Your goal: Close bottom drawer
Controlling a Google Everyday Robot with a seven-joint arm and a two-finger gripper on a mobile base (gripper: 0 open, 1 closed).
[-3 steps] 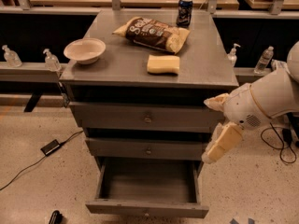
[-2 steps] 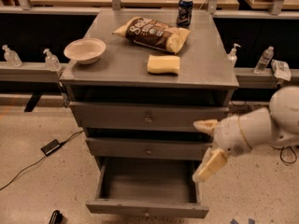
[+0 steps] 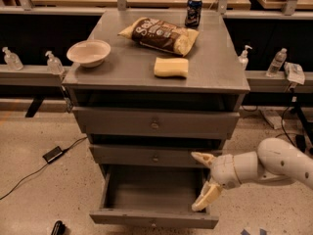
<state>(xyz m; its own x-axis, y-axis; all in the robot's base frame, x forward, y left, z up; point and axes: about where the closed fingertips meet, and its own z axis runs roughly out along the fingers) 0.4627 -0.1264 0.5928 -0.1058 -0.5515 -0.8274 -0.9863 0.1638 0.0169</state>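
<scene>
Camera view: my cream two-finger gripper (image 3: 204,179) hangs at the right side of the pulled-out dull grey bottom drawer (image 3: 152,194). My fingers are spread, empty.

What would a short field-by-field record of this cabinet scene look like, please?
bottom drawer: pulled out, no contents visible
middle drawer: pushed in
top drawer: pushed in
gripper: fingers spread, at the open drawer's right side near its front; contact cannot be told
cabinet top: holds a white bowl, a chip bag, a yellow sponge and a soda can
task state: drawer not yet closed
</scene>
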